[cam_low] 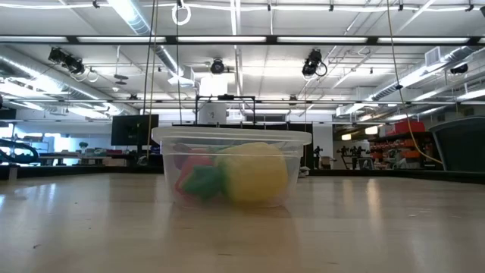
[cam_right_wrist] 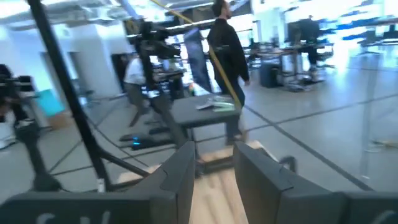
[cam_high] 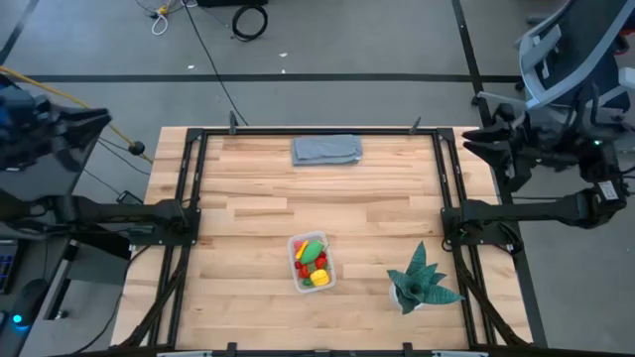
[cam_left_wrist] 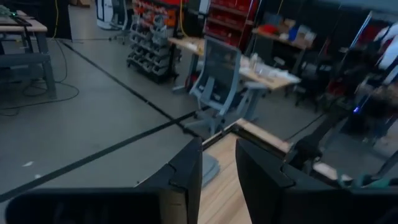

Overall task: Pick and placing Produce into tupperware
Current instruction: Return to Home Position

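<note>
The clear tupperware (cam_high: 313,264) stands on the wooden table, near its front edge and about midway between the sides. Inside it lie the produce: a green oblong (cam_high: 312,251), red pieces (cam_high: 301,268) and a yellow piece (cam_high: 319,279). The low view shows the tub (cam_low: 231,168) with the yellow bell pepper and green and red pieces behind its wall. My left gripper (cam_high: 103,121) is raised beyond the table's far left corner, open and empty (cam_left_wrist: 217,177). My right gripper (cam_high: 474,139) is raised beyond the far right corner, open and empty (cam_right_wrist: 214,171).
A folded grey cloth (cam_high: 326,150) lies at the table's far edge, in the middle. A green spiky potted plant (cam_high: 422,281) stands to the right of the tub. Black frame rails (cam_high: 189,213) run along both sides of the table. People stand in the room (cam_right_wrist: 225,50).
</note>
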